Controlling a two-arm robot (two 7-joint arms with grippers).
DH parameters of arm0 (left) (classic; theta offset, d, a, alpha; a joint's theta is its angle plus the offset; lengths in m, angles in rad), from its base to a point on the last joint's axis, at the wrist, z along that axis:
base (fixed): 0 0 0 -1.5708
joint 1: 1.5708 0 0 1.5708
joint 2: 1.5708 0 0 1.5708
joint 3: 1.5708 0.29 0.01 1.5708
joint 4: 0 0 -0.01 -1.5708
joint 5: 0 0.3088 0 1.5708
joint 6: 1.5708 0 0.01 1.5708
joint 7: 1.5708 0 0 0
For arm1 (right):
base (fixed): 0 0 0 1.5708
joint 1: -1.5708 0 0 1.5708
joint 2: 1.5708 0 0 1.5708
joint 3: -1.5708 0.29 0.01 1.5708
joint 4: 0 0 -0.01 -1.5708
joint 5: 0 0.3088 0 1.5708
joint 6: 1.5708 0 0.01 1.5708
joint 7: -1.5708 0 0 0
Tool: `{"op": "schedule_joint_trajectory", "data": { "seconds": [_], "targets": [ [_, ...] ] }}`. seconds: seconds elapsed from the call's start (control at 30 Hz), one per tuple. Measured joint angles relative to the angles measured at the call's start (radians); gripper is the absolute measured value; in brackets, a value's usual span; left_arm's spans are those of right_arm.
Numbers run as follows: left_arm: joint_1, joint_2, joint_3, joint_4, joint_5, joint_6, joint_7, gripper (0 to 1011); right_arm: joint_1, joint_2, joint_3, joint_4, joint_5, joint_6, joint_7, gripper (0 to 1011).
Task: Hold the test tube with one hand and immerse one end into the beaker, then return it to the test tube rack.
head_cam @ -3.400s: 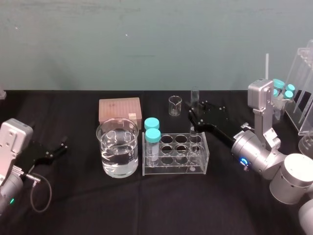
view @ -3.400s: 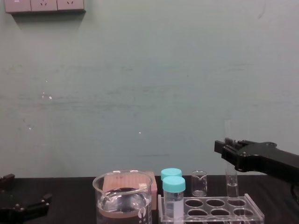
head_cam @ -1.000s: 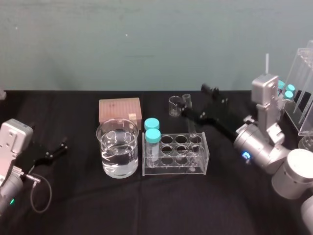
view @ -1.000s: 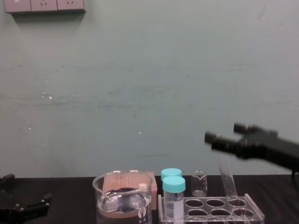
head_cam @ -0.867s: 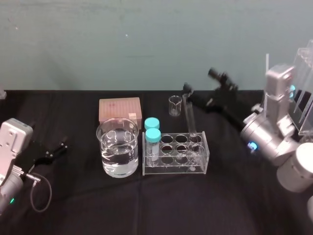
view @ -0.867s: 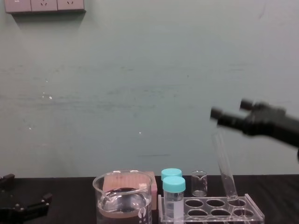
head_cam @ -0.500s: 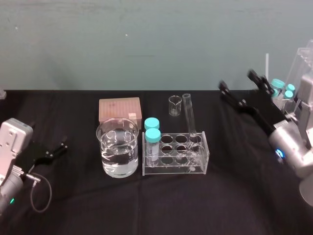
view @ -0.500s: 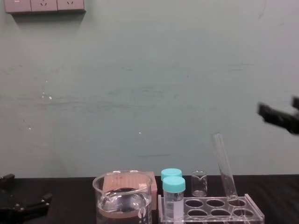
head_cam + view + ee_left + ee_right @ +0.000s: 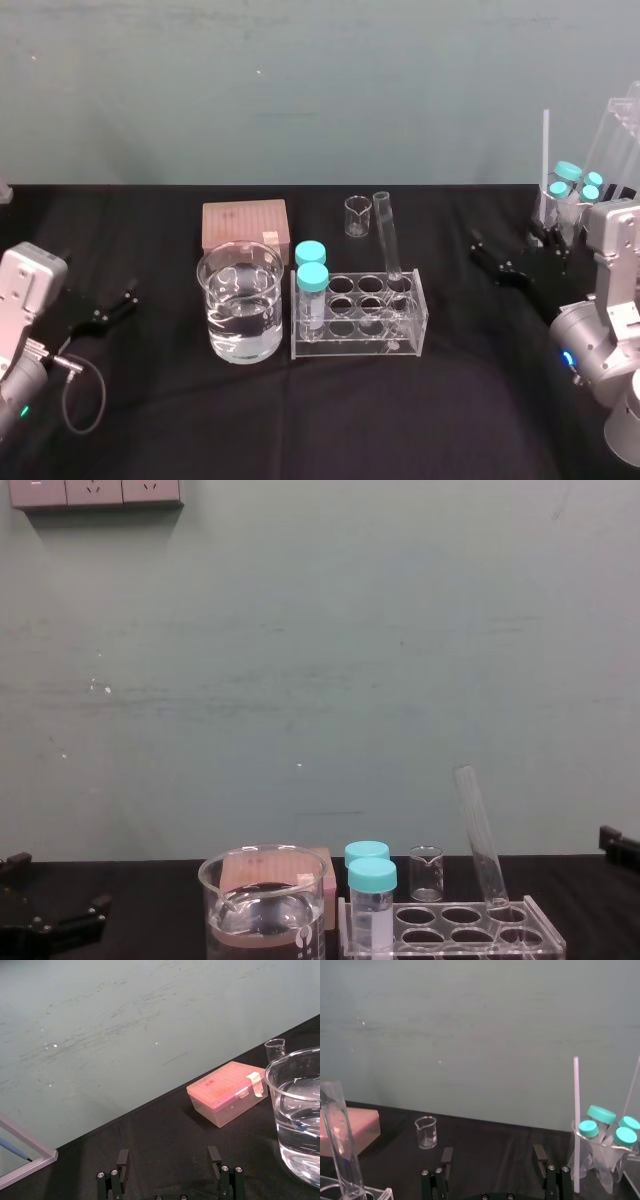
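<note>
The test tube (image 9: 386, 236) stands free in the far right hole of the test tube rack (image 9: 355, 346), leaning a little toward the beaker. It also appears as the test tube (image 9: 480, 832) and test tube (image 9: 340, 1141). The beaker (image 9: 240, 300) holds clear liquid just left of the rack. My right gripper (image 9: 510, 250) is open and empty, low over the table well to the right of the rack, and its fingers (image 9: 445, 1156) stand wide apart. My left gripper (image 9: 105, 308) rests open at the table's left, with its fingers (image 9: 122, 1158) pointing toward the back wall.
Two teal-capped vials (image 9: 311, 268) stand in the rack's left holes. A pink tip box (image 9: 244, 222) and a tiny beaker (image 9: 357, 215) sit behind. At the far right are teal-capped tubes (image 9: 575, 180) and a clear acrylic stand (image 9: 615, 200), close to my right gripper.
My right gripper has drawn back from the test tube, rightward and down to the table's right side. The tube stays leaning in the rack. The left arm has not moved.
</note>
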Motion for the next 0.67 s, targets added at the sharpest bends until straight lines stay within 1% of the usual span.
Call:
{"op": "schedule_joint_trajectory", "data": {
  "seconds": [0.3,0.67],
  "targets": [
    [0.000,0.000,0.000,0.000,0.000,0.000,0.000,1000,0.026,-0.020,-0.006,0.052,-0.030,0.045,0.010,1003],
    [0.000,0.000,0.000,0.000,0.000,0.000,0.000,1000,0.024,-0.018,-0.006,0.047,-0.029,0.043,0.012,1003]
  ]
}}
